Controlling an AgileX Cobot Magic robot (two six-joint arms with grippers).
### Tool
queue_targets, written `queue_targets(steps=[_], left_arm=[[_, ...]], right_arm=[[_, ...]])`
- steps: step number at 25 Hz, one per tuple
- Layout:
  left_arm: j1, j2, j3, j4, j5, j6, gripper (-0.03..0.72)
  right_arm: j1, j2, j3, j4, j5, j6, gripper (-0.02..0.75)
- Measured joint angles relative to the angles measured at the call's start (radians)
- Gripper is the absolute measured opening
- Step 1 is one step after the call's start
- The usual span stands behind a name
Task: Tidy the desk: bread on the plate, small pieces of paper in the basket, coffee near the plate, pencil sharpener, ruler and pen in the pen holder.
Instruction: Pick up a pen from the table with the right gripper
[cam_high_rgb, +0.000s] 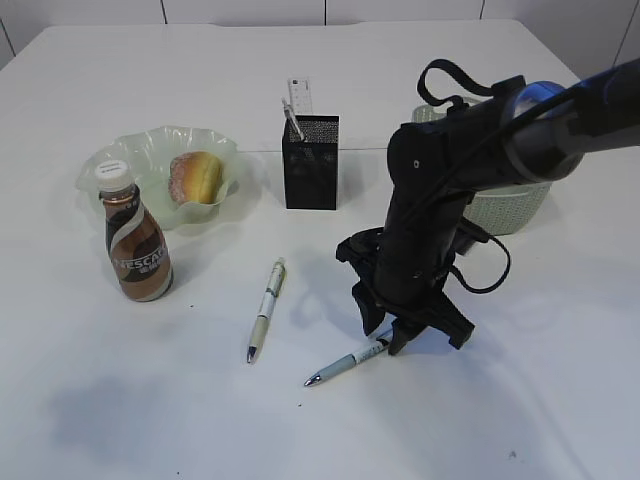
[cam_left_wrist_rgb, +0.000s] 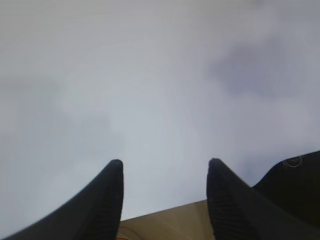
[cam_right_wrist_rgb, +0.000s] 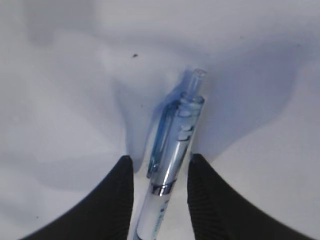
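The blue pen (cam_right_wrist_rgb: 172, 165) is lying on the desk (cam_high_rgb: 560, 400) in front of the basket (cam_high_rgb: 515, 205), its clip end sitting between the fingers of the right gripper (cam_high_rgb: 385, 328); in the right wrist view the jaws are flanking the barrel with a thin gap on each side, so they are bracketing it rather than squeezing it yet. A second pen (cam_high_rgb: 265, 310) is lying well apart to the left; the pen holder (cam_high_rgb: 311, 162) is standing beyond, already holding the ruler (cam_high_rgb: 298, 97). The left gripper (cam_left_wrist_rgb: 165, 200) is hanging open over bare desk, holding nothing. The grip is falling near one end, so the pen is likely to tilt or swing once lifted; a slanted pen risks catching the holder's rim or slipping free.
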Motion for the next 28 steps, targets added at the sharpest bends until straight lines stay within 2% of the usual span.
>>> queue_targets(steps=[28], left_arm=[[0.000,0.000,0.000,0.012,0.000,0.000,0.376]], right_arm=[[0.000,0.015,-0.004,-0.025,0.014,0.029,0.300]])
